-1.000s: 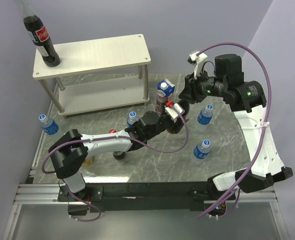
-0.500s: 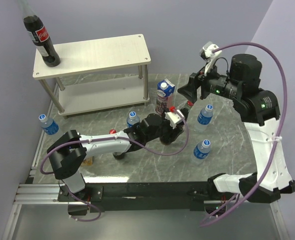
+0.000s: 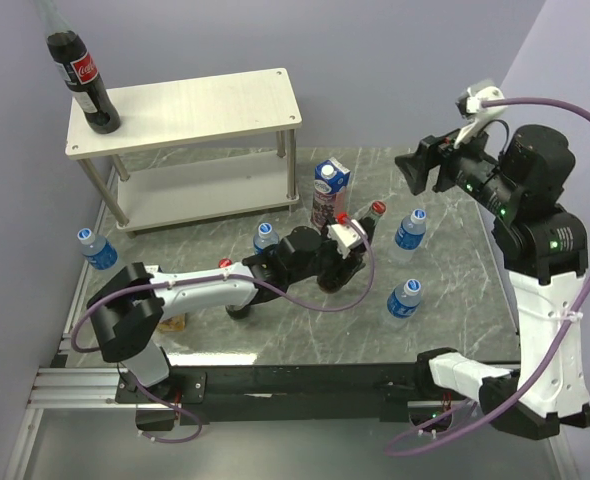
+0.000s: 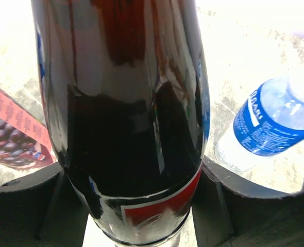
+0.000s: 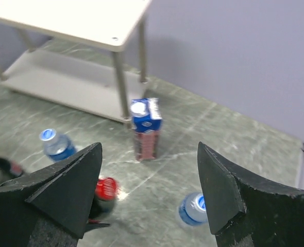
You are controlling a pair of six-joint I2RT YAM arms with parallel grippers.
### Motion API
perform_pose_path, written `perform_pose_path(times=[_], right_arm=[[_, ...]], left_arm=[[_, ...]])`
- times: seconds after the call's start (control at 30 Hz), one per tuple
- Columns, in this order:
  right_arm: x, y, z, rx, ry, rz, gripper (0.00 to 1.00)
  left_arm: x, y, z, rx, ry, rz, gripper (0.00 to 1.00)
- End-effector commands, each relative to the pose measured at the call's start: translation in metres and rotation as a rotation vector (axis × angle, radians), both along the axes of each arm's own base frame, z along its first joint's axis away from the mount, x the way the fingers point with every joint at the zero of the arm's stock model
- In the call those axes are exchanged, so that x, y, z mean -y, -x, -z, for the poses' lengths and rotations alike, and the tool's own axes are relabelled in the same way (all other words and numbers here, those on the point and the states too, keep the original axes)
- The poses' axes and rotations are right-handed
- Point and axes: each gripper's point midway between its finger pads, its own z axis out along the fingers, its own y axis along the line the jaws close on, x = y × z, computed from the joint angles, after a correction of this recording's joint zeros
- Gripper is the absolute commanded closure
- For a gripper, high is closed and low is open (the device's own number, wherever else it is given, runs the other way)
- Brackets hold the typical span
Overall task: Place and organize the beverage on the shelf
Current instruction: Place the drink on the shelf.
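A dark cola bottle (image 3: 365,220) with a red cap stands mid-table, and my left gripper (image 3: 333,262) is shut on its body. In the left wrist view the bottle (image 4: 126,118) fills the space between both fingers (image 4: 28,206) of that gripper (image 4: 141,206). My right gripper (image 3: 422,170) hangs open and empty above the table's back right; in its own view the gripper (image 5: 148,154) looks down on the red cap (image 5: 106,188). The shelf (image 3: 205,100) stands at the back left with one cola bottle (image 3: 83,85) on its top board. A purple carton (image 3: 330,190) stands behind the held bottle.
Small water bottles stand at the left (image 3: 97,248), beside my left arm (image 3: 265,236), and at the right (image 3: 410,228) and right front (image 3: 405,297). Another red cap (image 3: 224,264) shows beside my left forearm. Walls close the back and right. The shelf's lower board (image 3: 205,185) is bare.
My right gripper has opened, let go of the cola bottle's neck and drawn back up and to the right. The left gripper keeps its hold on the bottle.
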Motion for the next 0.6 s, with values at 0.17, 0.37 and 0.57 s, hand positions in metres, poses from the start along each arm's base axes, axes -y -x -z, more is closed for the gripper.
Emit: perform_pose_path(times=[0.17,0.37,0.57], right_arm=[[0.056,-0.016,0.012,0.060,-0.075,0.215,0.20],[0.083,-0.031,0.057,-0.013,-0.108,0.264,0.20],[0.071,-0.033,0.107,-0.049,-0.074,0.158,0.19]], left_arm=[[-0.037,0.009,-0.212,0.247,0.438,-0.058,1.00],[-0.070,0.004,-0.263,0.243,0.519,-0.117,1.00],[-0.101,-0.010,-0.307,0.252,0.560,-0.174,1.00]])
